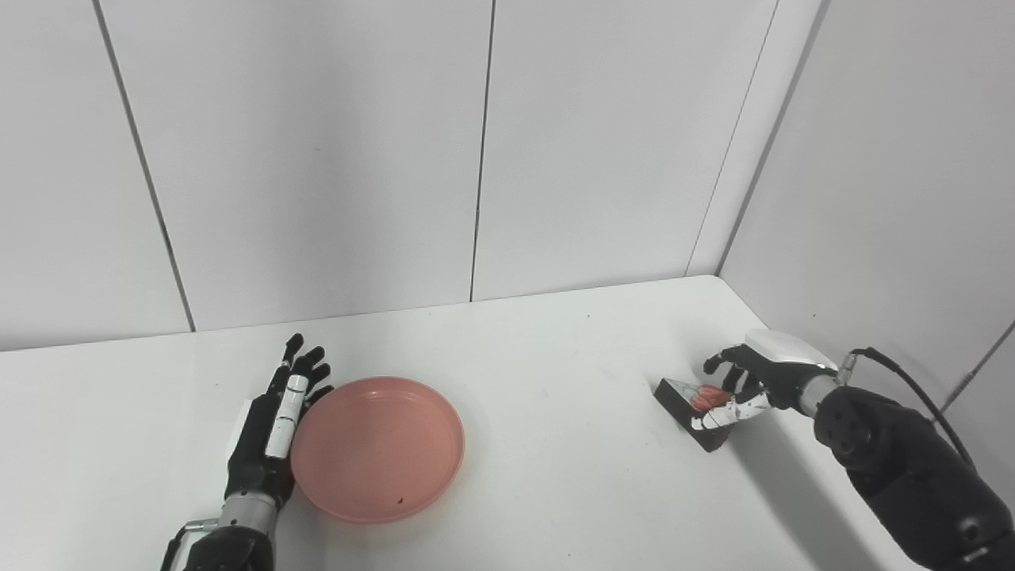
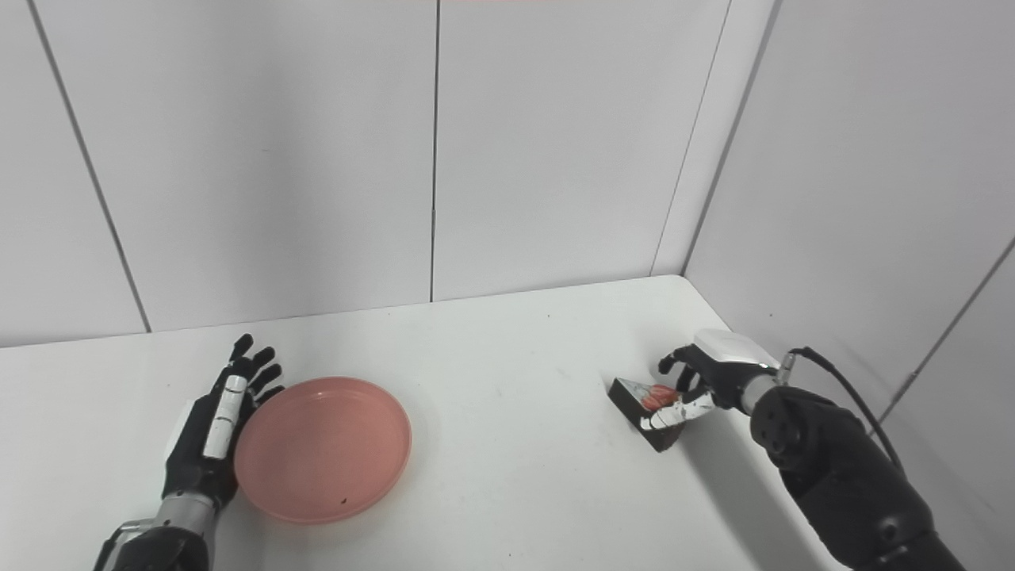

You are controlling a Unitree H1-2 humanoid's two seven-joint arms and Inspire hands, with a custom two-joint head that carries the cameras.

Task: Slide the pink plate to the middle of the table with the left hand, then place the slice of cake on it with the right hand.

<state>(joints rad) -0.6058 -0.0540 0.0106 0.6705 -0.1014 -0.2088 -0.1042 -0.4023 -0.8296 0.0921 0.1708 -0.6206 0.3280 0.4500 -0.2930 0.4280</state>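
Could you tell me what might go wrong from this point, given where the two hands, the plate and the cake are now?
1. The left hand lies flat against the pink plate's left rim, not gripping it, so a sideways push could spin the plate or let it slip off the fingers.
2. The right hand wraps the slice of cake near the table's right edge; a loose hold could knock it off.
3. The plate is left of centre, so the cake may arrive early.

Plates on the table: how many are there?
1. The pink plate lies on the left part of the table, right beside the open left hand. Nothing in view could hide another plate.
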